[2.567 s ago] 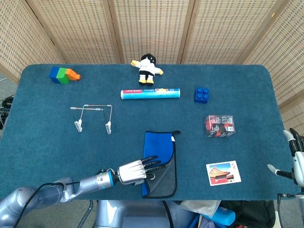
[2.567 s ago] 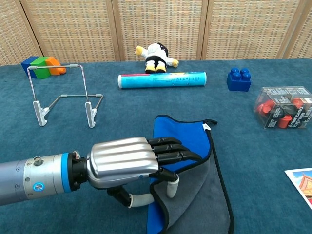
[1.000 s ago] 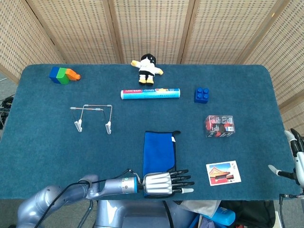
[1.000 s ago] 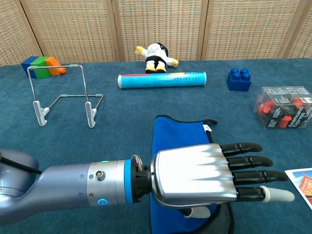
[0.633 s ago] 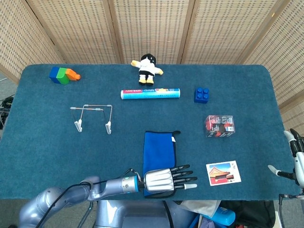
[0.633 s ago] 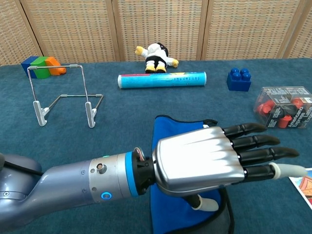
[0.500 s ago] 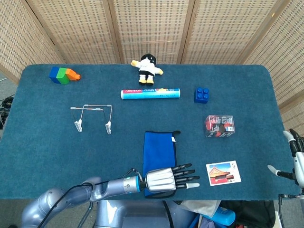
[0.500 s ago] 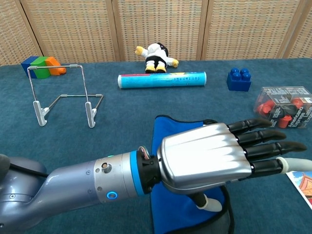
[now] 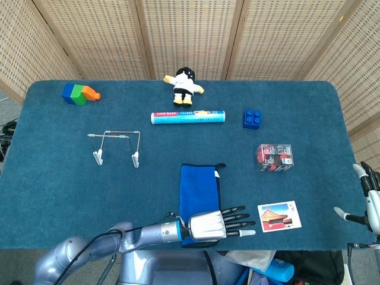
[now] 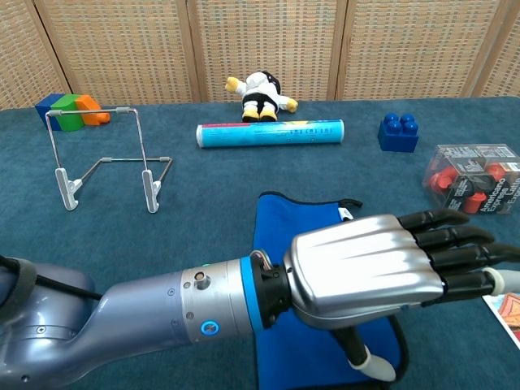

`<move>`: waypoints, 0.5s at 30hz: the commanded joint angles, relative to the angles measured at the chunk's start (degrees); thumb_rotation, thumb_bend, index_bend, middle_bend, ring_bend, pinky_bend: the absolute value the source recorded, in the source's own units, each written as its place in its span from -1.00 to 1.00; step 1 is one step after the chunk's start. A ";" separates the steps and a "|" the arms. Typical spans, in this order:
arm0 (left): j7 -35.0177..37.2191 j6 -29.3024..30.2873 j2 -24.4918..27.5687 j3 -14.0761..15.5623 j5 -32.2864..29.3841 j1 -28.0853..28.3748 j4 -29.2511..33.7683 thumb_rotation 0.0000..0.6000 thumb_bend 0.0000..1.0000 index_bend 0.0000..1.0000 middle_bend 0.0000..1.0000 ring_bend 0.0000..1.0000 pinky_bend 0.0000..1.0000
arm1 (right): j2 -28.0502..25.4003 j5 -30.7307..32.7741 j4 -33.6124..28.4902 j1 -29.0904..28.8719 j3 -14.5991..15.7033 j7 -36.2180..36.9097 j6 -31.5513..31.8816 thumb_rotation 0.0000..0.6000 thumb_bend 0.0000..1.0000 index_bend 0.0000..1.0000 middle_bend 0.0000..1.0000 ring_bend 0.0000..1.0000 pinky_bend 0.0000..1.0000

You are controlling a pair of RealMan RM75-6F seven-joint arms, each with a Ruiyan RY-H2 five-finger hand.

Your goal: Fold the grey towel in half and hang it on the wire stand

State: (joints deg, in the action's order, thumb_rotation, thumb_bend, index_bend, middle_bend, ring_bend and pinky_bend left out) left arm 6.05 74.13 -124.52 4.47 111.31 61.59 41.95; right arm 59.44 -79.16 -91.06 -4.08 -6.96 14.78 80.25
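The towel [image 9: 199,189] lies on the table's near middle as a narrow strip, blue face up with dark edging; it also shows in the chest view as the towel [image 10: 302,236]. My left hand [image 9: 222,224] lies palm down over its near end, fingers straight and pointing right, past the towel's right edge. Close up, the left hand [image 10: 382,264] hides the near part of the towel, with the thumb hanging below. The wire stand [image 9: 116,147] stands upright to the towel's far left, also seen as the wire stand [image 10: 106,158]. My right hand [image 9: 369,199] waits at the table's right edge, fingers apart, holding nothing.
A postcard [image 9: 279,215] lies just right of my left hand's fingertips. A clear box of red pieces [image 9: 275,157], a blue brick [image 9: 253,118], a long tube [image 9: 188,117], a plush toy [image 9: 185,85] and coloured blocks [image 9: 79,93] stand farther back.
My left hand moved from the towel's left side to its near end, then slid right toward the postcard. The grey layer seen earlier is covered; only blue shows.
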 commanded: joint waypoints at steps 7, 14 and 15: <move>4.74 2.69 2.06 -0.38 -0.34 0.46 2.72 0.23 -1.00 -1.00 -1.00 -1.00 -1.00 | 0.08 -0.19 -0.15 -0.06 0.15 -0.43 -0.05 1.00 -1.00 -1.00 -1.00 -1.00 -1.00; 3.01 2.88 5.60 -2.69 -2.45 0.25 4.97 0.57 -1.00 -1.00 -1.00 -1.00 -1.00 | 0.11 -0.28 -0.23 -0.07 0.25 -0.58 -0.07 1.00 -1.00 -1.00 -1.00 -1.00 -1.00; 2.01 2.11 6.32 -3.44 -3.59 -0.09 5.46 0.65 -1.00 -1.00 -1.00 -1.00 -1.00 | 0.10 -0.31 -0.23 -0.07 0.27 -0.56 -0.06 1.00 -1.00 -1.00 -1.00 -1.00 -1.00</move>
State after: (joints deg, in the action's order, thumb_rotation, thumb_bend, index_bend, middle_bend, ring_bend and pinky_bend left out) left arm 9.21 77.10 -119.09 1.97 108.97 61.87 46.64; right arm 59.54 -79.46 -91.29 -4.15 -6.70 14.22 80.19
